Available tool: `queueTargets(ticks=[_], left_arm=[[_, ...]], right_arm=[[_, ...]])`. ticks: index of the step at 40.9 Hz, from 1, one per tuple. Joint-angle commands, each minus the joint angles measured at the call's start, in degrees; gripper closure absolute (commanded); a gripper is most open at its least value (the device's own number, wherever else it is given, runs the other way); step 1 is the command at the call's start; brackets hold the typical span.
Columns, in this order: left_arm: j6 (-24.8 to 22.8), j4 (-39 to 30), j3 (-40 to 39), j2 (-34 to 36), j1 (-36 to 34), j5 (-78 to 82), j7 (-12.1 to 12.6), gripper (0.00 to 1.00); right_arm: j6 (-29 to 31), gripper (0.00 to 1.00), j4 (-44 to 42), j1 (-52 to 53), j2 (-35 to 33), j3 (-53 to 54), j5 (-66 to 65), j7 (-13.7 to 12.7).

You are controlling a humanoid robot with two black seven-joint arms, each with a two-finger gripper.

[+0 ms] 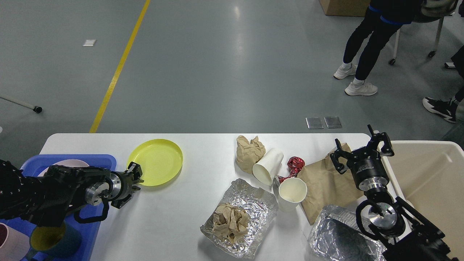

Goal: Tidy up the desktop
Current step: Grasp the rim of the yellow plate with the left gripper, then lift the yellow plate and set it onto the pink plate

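Observation:
The desktop (203, 152) is a wide white table strewn with litter. A yellow plate (157, 161) lies at its back left. My left gripper (136, 178) is at the plate's near-left rim, and its fingers look dark and small. My right gripper (360, 149) stands open with nothing between its fingers, above the right edge of a flat brown paper bag (326, 185). In the middle are a crumpled brown paper (249, 152), a tipped white cup (268, 165), an upright white cup (291, 194) and a red foil wrapper (295, 165).
A blue tray (72, 159) at the left holds cups and a pink dish. A beige bin (431, 181) stands at the right. A foil sheet (253, 206) carries a paper wad, and a foil pan (340, 235) sits at the front right. People stand on the floor beyond.

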Motion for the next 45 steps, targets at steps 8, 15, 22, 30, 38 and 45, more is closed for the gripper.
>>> queueTargets(ticks=[8, 15, 22, 30, 38, 45], left_arm=[[-0.9, -0.1, -0.1, 0.0, 0.0, 0.0, 0.0, 0.87], [-1.0, -0.2, -0.1, 0.0, 0.0, 0.0, 0.0, 0.94], [-3.0, -0.3, -0.1, 0.0, -0.1, 0.0, 0.1, 1.0], [-3.1, -0.7, -0.1, 0.1, -0.5, 0.0, 0.0, 1.0], [-5.7, -10.0, 2.5, 5.4, -7.6, 0.2, 0.4, 1.0], [-6.0, -20.6, 12.5, 9.3, -21.3, 0.4, 0.5, 1.0]], right_arm=[[0.0, 0.0, 0.0, 0.0, 0.0, 0.0, 0.0, 0.0], [0.0, 0.0, 0.0, 0.0, 0.0, 0.0, 0.0, 0.0], [0.0, 0.0, -0.1, 0.0, 0.0, 0.0, 0.0, 0.0], [0.0, 0.0, -0.1, 0.0, 0.0, 0.0, 0.0, 0.0], [0.0, 0.0, -0.1, 0.0, 0.0, 0.0, 0.0, 0.0], [0.0, 0.0, -0.1, 0.0, 0.0, 0.0, 0.0, 0.0]])
